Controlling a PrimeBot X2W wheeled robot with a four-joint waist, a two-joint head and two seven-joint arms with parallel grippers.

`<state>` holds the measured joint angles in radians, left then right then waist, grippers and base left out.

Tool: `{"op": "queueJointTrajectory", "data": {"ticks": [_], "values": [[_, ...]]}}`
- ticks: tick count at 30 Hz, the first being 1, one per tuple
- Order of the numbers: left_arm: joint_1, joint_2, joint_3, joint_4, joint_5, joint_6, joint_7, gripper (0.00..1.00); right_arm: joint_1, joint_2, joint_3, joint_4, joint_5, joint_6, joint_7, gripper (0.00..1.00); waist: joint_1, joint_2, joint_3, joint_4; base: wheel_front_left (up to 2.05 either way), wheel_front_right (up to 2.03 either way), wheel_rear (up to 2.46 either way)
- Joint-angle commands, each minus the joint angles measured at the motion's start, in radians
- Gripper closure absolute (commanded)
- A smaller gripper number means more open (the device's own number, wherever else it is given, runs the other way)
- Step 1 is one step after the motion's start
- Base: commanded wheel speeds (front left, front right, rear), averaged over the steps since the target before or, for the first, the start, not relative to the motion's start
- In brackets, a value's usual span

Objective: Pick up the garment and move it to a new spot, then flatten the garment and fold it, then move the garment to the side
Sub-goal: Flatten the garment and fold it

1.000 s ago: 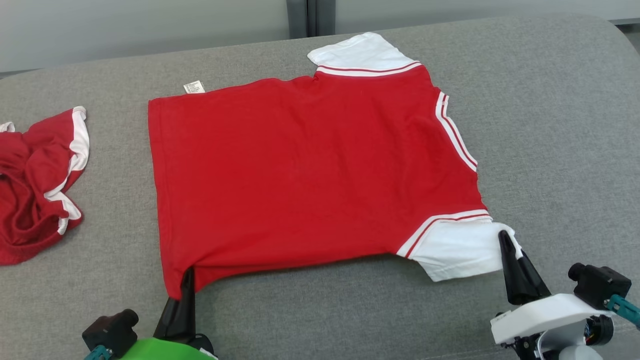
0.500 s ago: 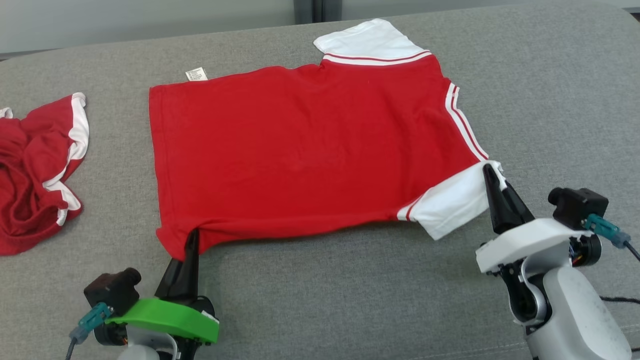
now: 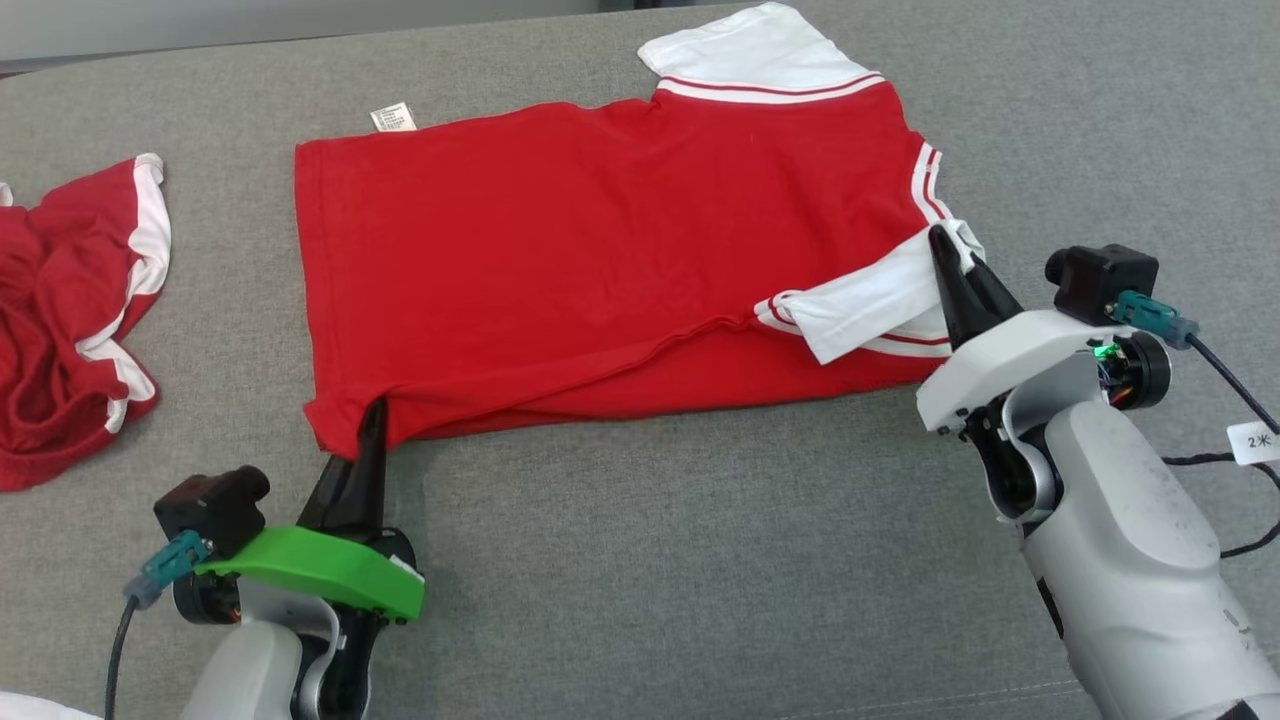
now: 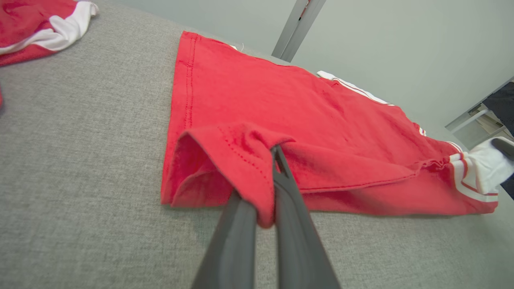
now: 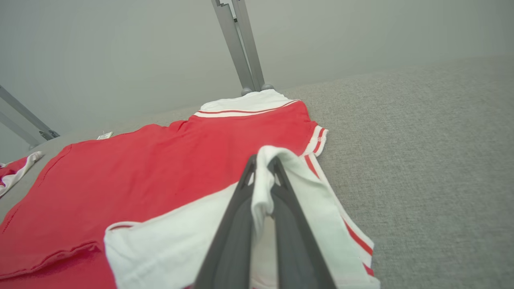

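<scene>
Cloth this soft should sag between grips: left claw clamps the seven-o'clock hem corner of the red T-shirt, right claw its three-o'clock white sleeve.

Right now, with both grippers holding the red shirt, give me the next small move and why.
Probably open both grippers and let go of the cloth where it is. The left fingers are shut on the near hem corner of the red shirt, the right fingers on its white sleeve, and the near edge is already partly doubled over, so the cloth can be released.
</scene>
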<state>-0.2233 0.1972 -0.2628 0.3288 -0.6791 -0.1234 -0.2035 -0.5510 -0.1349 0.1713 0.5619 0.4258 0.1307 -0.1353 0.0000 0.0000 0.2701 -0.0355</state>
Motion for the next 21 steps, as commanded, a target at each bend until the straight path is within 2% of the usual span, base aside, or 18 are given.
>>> {"op": "queueJointTrajectory", "data": {"ticks": [1,5,6,7,12,21], "values": [[-0.028,0.009,0.000,0.009,-0.007,-0.003,0.002,1.00,-0.031,-0.002,0.007,0.028,-0.002,0.000,-0.011,1.00,0.0000,0.0000,0.011,0.007,0.00,0.00,0.00],[-0.064,0.016,0.001,0.035,-0.017,-0.005,0.000,1.00,-0.093,0.008,0.025,0.110,0.016,0.000,-0.038,1.00,0.0000,0.0000,0.020,0.007,0.00,0.00,0.00],[-0.071,0.019,0.001,0.045,-0.014,-0.005,-0.003,0.16,-0.108,0.012,0.035,0.128,0.021,0.000,-0.047,0.08,0.0000,0.0000,0.022,0.006,0.00,0.00,0.00],[-0.077,0.019,0.002,0.051,-0.013,-0.005,-0.008,0.00,-0.119,0.013,0.043,0.144,0.030,0.000,-0.057,0.00,0.0000,0.0000,0.022,0.004,0.00,0.00,0.00],[-0.091,0.016,0.023,0.069,0.000,-0.005,-0.040,0.00,-0.148,-0.001,0.072,0.197,0.055,0.000,-0.110,0.00,0.0000,0.0000,0.019,0.003,0.00,0.00,0.00],[-0.018,0.017,0.051,0.087,0.045,0.007,-0.061,0.00,-0.061,-0.068,0.104,0.169,0.057,0.000,-0.130,0.00,0.0000,0.0000,-0.013,0.000,0.00,0.00,0.00]]}}
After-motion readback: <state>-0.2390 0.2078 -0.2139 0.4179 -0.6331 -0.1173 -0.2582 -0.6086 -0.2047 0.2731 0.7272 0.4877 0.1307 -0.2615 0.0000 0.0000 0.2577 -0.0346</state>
